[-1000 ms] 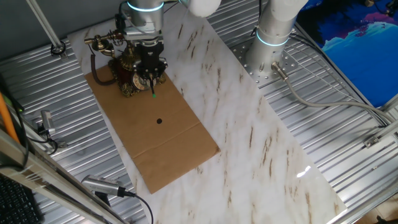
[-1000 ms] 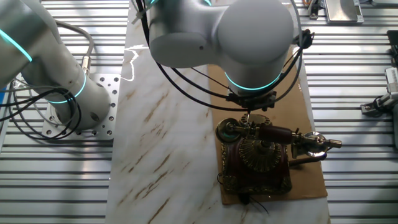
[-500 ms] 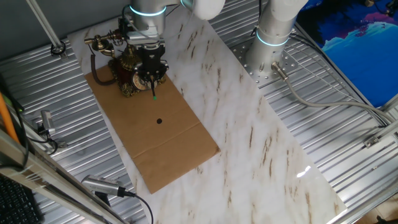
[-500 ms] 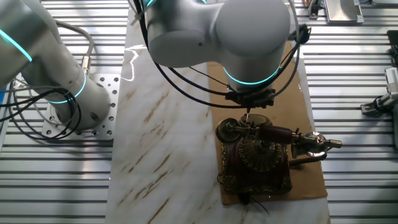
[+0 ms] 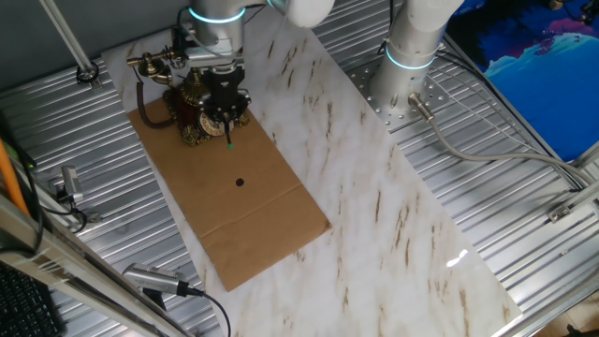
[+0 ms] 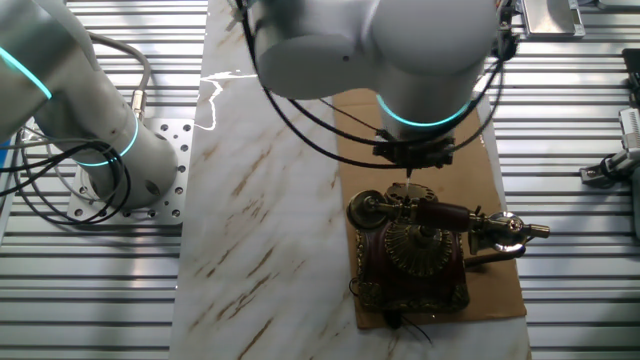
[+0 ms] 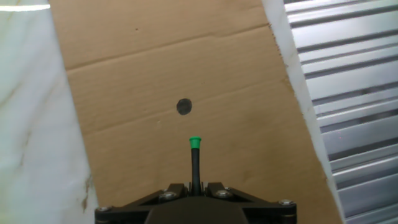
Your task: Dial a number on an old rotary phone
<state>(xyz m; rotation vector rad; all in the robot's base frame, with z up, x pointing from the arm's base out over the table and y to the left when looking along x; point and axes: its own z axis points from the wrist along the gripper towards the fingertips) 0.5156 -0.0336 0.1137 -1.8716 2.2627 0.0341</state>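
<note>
Pincer (image 7: pixel 195 186): clenched on a thin black stick (image 7: pixel 195 165), fingers tight on either side of its base; the stick's green tip points away from the hand.
Pincer position: hangs over the front edge of the old rotary phone (image 6: pixel 415 250), on the side facing the open cardboard; stick tip (image 5: pixel 230 143) just past the phone's base, above the cardboard. Contact with the sheet cannot be told.
Phone: dark red-brown body with gold trim, round dial (image 6: pixel 418 243) facing up, brass-ended handset (image 6: pixel 440 214) lying across the cradle. Sits at one end of the cardboard.
Cardboard (image 5: pixel 253 215): flat brown sheet with one crease, lying on the worktop; a small dark round spot (image 7: pixel 183 106) on it, ahead of the stick tip.
Worktop (image 5: pixel 393 234): white marble-look slab with brown veins, set on ribbed metal.
Arm base (image 5: pixel 404 65): bolted beside the slab, well apart from the phone.
</note>
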